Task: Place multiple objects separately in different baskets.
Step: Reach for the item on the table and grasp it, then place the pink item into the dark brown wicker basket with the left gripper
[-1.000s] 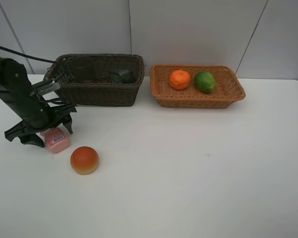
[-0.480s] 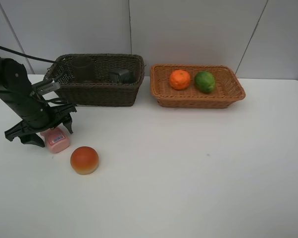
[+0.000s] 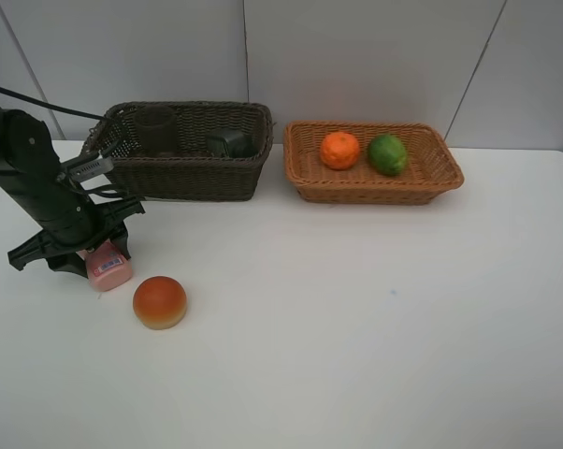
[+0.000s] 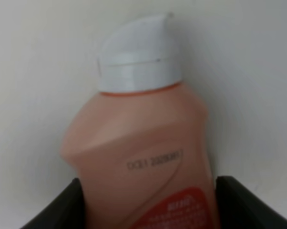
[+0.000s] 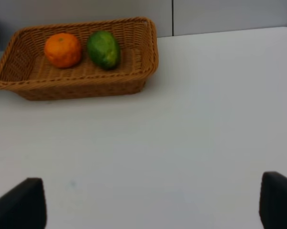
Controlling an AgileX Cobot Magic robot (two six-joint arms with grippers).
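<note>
Checking front to back: bun [image 3: 160, 302] loose on table [image 3: 356, 318], front left. Pink bottle [image 3: 110, 271] lies flat just behind it, between the fingers [image 4: 57, 214] of L gripper [image 3: 94, 256]. Fingers sit at both its sides; it is clamped. R gripper [image 5: 148, 198]: jaws wide apart, empty, over bare table. Dark basket [image 3: 188, 176], rear left: cup [image 3: 155, 129] & dark boxy thing inside. Tan basket [image 3: 375, 193], just right of it: orange [image 3: 339, 150] & green fruit [image 3: 387, 154] inside, side by side.
</note>
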